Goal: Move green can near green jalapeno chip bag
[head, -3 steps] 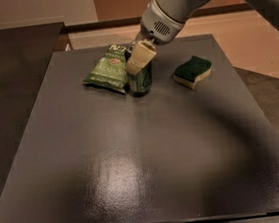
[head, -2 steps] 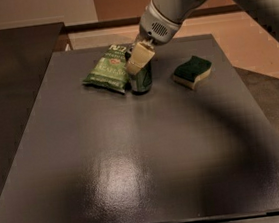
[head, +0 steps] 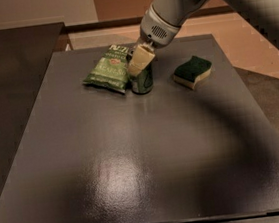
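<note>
Gripper (head: 140, 63) sits right on top of the green can (head: 142, 82), reaching in from the upper right of the view; its cream tip hides the can's rim, so you cannot tell whether the jaws are clamped on it or slack. Can stands upright on the worktop (head: 135, 159), long axis vertical, directly under the jaws; green jalapeno chip bag (head: 107, 70) lies flat just beside it on the view's left, touching or barely apart, can't say which; sponge (head: 192, 71) is apart on the other side. My read: placement looks good; your exit should be straight up along the can's axis; sideways drag risks tipping it.
</note>
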You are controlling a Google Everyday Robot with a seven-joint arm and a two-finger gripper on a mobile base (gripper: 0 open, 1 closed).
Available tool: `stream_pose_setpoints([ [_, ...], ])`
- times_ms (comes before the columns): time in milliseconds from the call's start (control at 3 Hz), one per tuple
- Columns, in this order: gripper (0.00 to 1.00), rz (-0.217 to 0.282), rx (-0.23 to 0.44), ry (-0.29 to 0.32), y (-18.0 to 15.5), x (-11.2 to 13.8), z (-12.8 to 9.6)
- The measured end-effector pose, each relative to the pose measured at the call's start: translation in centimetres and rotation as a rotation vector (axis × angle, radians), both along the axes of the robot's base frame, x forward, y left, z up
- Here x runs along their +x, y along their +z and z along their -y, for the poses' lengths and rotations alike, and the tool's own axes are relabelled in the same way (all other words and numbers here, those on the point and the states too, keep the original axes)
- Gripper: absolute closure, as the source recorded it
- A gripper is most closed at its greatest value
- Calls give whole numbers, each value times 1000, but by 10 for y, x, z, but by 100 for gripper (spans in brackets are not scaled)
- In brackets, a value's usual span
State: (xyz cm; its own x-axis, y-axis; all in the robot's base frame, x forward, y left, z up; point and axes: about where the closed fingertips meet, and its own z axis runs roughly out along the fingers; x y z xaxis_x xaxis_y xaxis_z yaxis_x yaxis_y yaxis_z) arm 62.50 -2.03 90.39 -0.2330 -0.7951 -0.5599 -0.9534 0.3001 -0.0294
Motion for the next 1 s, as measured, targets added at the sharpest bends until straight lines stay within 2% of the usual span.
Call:
stream_pose_setpoints([
  [333,13,-2,0,3,-1,0,-2],
  [667,0,-4,-1,6,-3,0,-3],
  [1000,0,-5,-1,6,-3,0,-3],
])
